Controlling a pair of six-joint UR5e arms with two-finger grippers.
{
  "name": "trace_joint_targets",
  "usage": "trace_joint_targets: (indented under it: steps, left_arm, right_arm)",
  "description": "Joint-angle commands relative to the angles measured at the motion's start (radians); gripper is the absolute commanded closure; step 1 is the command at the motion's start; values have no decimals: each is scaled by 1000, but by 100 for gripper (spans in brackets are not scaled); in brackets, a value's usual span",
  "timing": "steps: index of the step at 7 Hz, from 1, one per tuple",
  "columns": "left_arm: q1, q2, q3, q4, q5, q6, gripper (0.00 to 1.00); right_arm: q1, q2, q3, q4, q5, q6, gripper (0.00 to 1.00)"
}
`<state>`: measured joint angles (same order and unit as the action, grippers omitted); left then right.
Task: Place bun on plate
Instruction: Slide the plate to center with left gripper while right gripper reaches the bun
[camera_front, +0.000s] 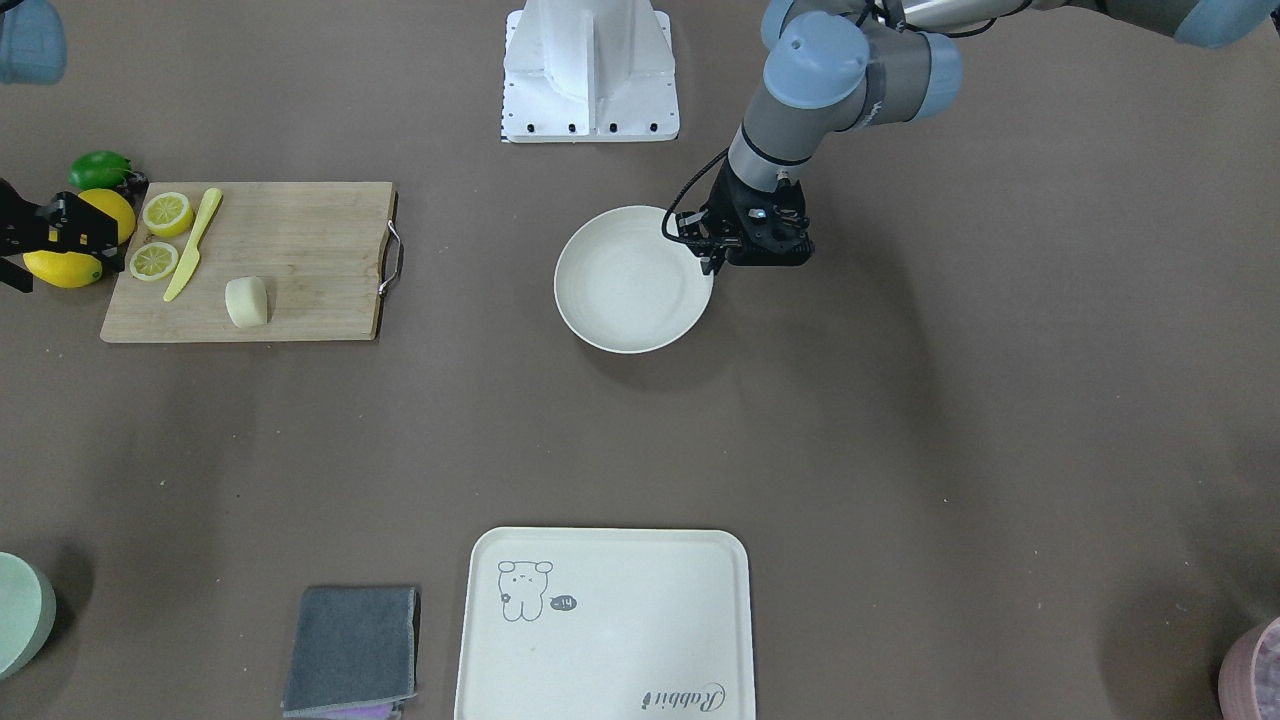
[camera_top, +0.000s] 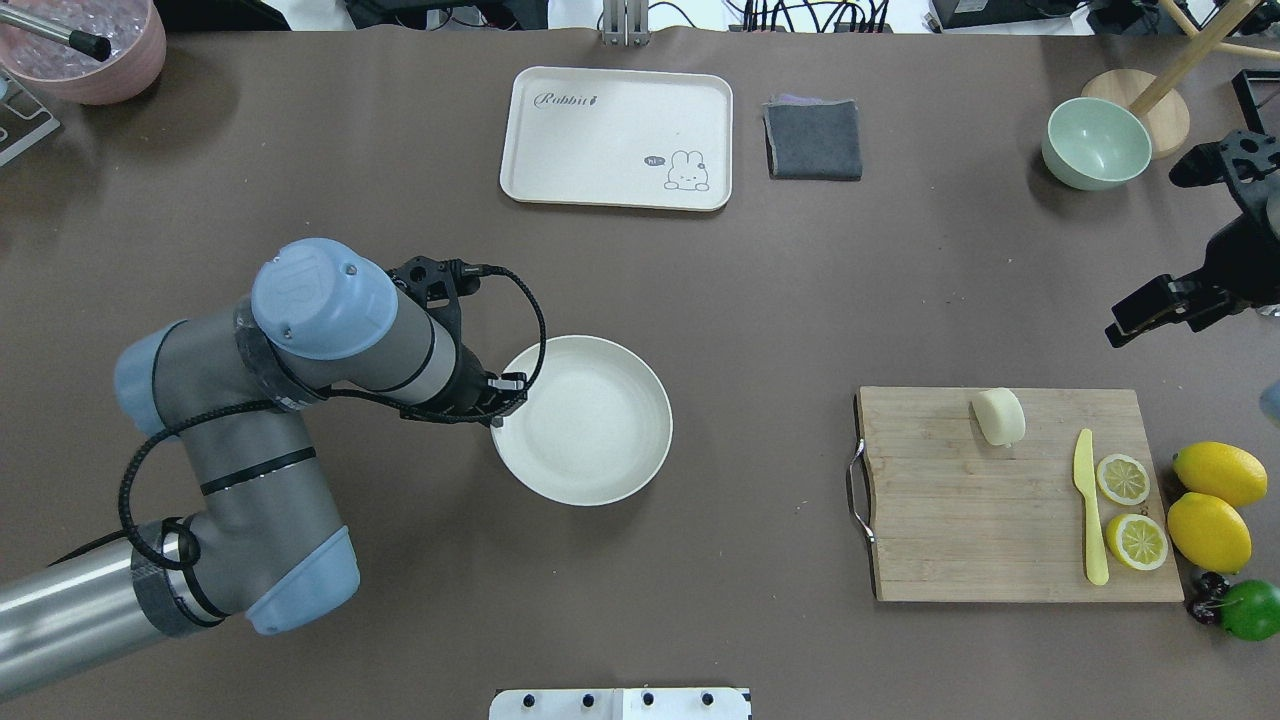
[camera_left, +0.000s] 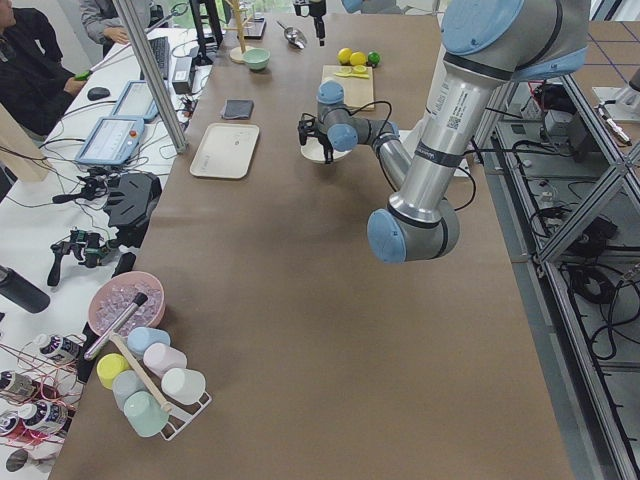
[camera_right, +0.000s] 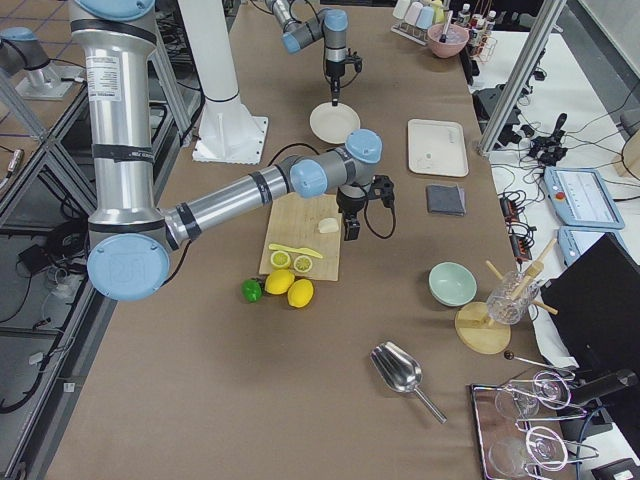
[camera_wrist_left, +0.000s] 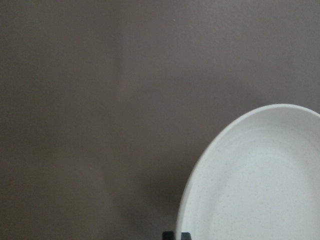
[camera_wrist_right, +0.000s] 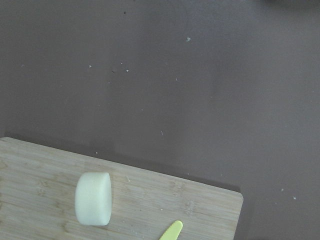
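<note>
Bun (camera_top: 998, 416) was seen on the cutting board (camera_top: 1000, 520), at the edge away from the robot and well apart from the bare plate (camera_top: 585, 420). Left pincer (camera_wrist_left: 176, 235) looked pinched on the plate's rim. Right pincer (camera_right: 350, 232) was held spread above the board near the bun, with nothing in it. Bun was judged light, soft and easily dented. A gentle hold across its rounded sides was advised.
</note>
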<state>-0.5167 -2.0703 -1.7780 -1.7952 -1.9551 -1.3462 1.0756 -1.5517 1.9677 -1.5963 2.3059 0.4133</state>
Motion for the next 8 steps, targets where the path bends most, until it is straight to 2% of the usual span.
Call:
trace_joint_targets:
  steps: [1, 5, 8]
  left_arm:
    - [35, -36, 113, -140, 7, -30, 100]
    - [60, -45, 118, -158, 7, -30, 100]
    - [58, -51, 117, -156, 8, -28, 100]
  right_arm:
    - [-90, 28, -7, 27, -25, 89, 1]
    - [-258, 51, -18, 29, -120, 211, 1]
    - [-298, 116, -102, 29, -154, 211, 2]
